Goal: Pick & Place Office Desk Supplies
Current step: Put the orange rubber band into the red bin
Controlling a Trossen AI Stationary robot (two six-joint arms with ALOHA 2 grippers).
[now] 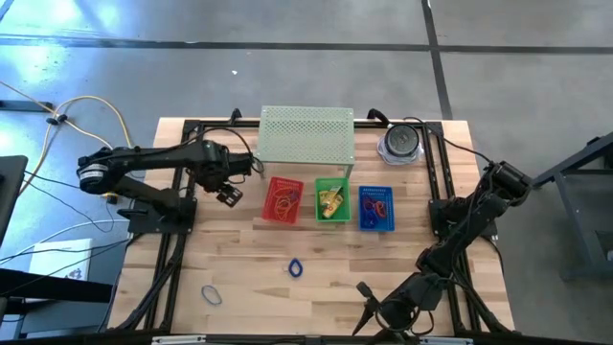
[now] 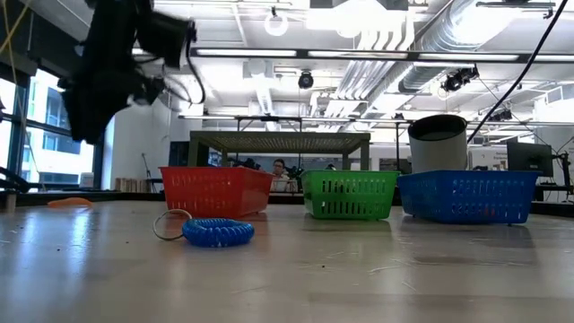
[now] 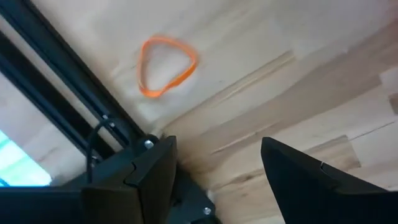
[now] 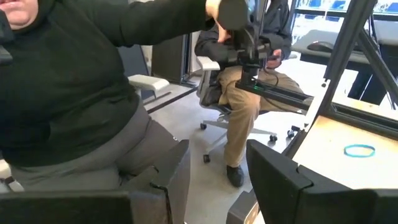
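Lying loose on the wooden table [image 1: 249, 287] are a blue coiled loop [image 1: 295, 268], a second pale blue band [image 1: 211, 295] nearer the front left corner, and an orange rubber band [image 3: 165, 65] seen from the left wrist camera. More bands sit in the red basket [image 1: 283, 200] and the blue basket [image 1: 376, 208], while yellow pieces fill the green basket [image 1: 332, 201] between them. Behind the baskets stand a perforated green shelf [image 1: 306, 134] and a round grey canister [image 1: 401, 142]. The left gripper [image 1: 228, 195] hangs above the table just left of the red basket, fingers parted and empty. The right gripper [image 1: 368, 305] waits at the table's front edge, fingers apart, holding nothing. People sit in the room beyond.
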